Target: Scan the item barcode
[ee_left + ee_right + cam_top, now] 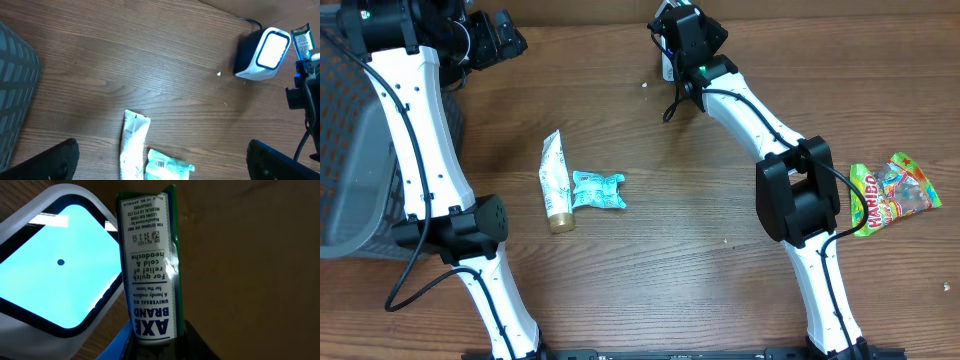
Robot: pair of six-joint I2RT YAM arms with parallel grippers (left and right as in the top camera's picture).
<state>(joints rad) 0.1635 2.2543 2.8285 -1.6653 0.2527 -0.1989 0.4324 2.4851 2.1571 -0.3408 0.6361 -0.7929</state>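
Axe Brand box (150, 270) is clamped in the right gripper (155, 342) at 12 o'clock over the wooden counter (670, 250), just beside the lit face of the white scanner (55, 265). A grey mesh basket (350, 170) sits at 9 o'clock, a Haribo bag (892, 193) at 3 o'clock, and a white tube (556, 185) lies near the centre with a teal packet (597, 190) just beside it. The left gripper (503, 38) hangs at 11 o'clock, jaws wide apart, holding nothing.

Open table (700, 250) spans the lower centre of the overhead frame, with a white tube (556, 186) and a blue packet (597, 190) touching at centre left. A grey basket (350, 170) walls the left edge, a Haribo bag (892, 193) lies at the right edge, and the scanner (263, 54) stands upper right in the left wrist view
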